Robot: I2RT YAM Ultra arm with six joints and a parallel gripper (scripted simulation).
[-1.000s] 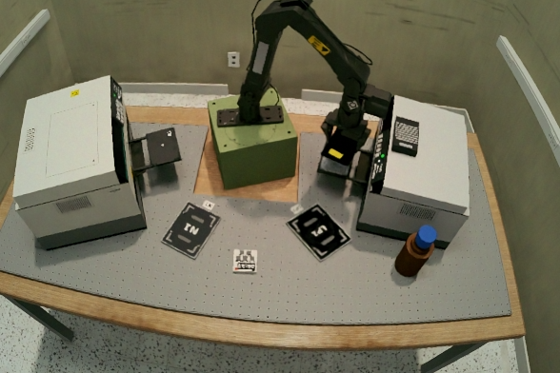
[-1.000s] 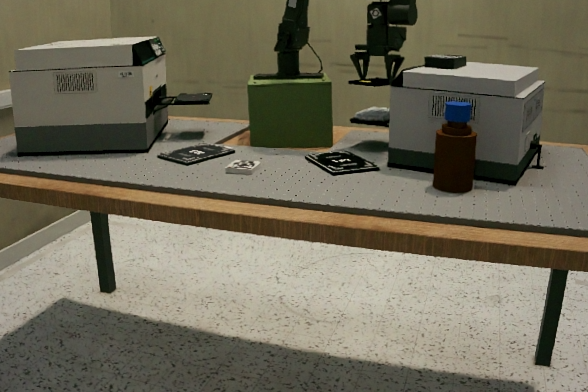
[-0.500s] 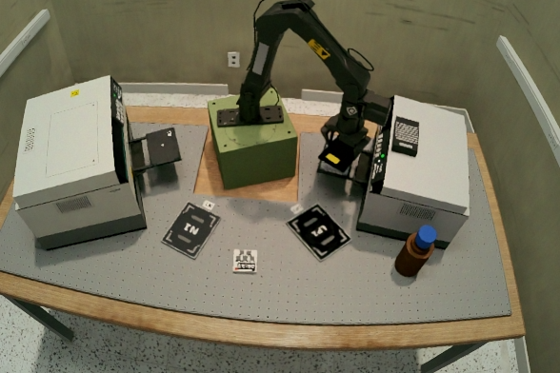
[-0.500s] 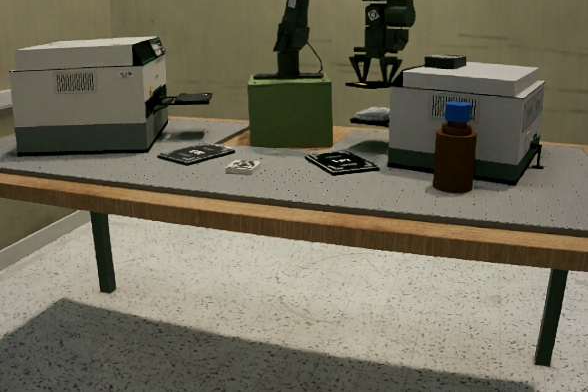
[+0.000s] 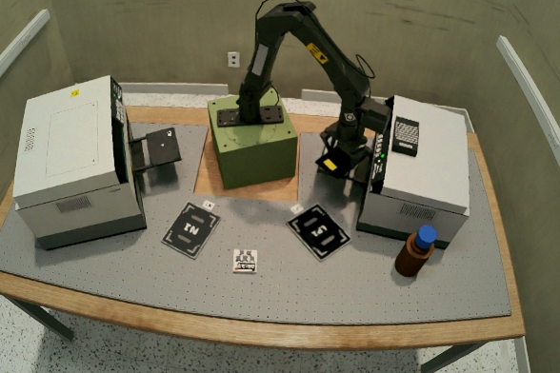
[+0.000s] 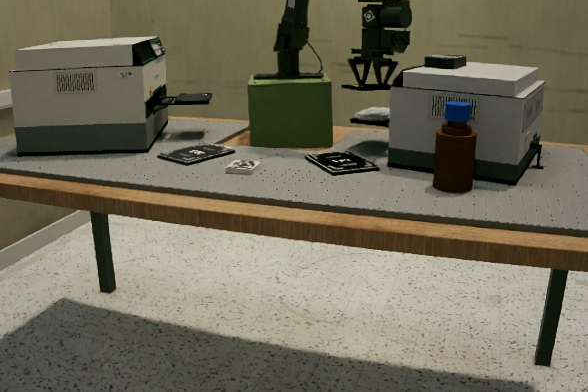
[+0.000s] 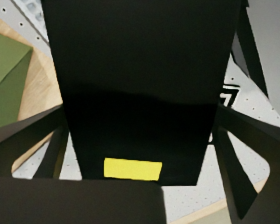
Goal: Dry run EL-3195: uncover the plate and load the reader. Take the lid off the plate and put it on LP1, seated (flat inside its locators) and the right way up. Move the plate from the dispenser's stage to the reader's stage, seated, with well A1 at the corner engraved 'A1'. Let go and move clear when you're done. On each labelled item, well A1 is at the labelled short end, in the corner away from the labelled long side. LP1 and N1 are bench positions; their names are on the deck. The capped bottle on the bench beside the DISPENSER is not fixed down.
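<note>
Lid between end effector fingers, above dispenser stage.

Black lid filling the frame's middle, yellow label at its lower edge, dark fingers flanking both sides, green block at left

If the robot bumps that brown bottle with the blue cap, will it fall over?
Probably it could. The bottle is taller than it is wide and stands free on the bench, so a high knock might tip it. Its body looks round, so once down it may roll. The end effector is up by the dispenser, not near it.
</note>
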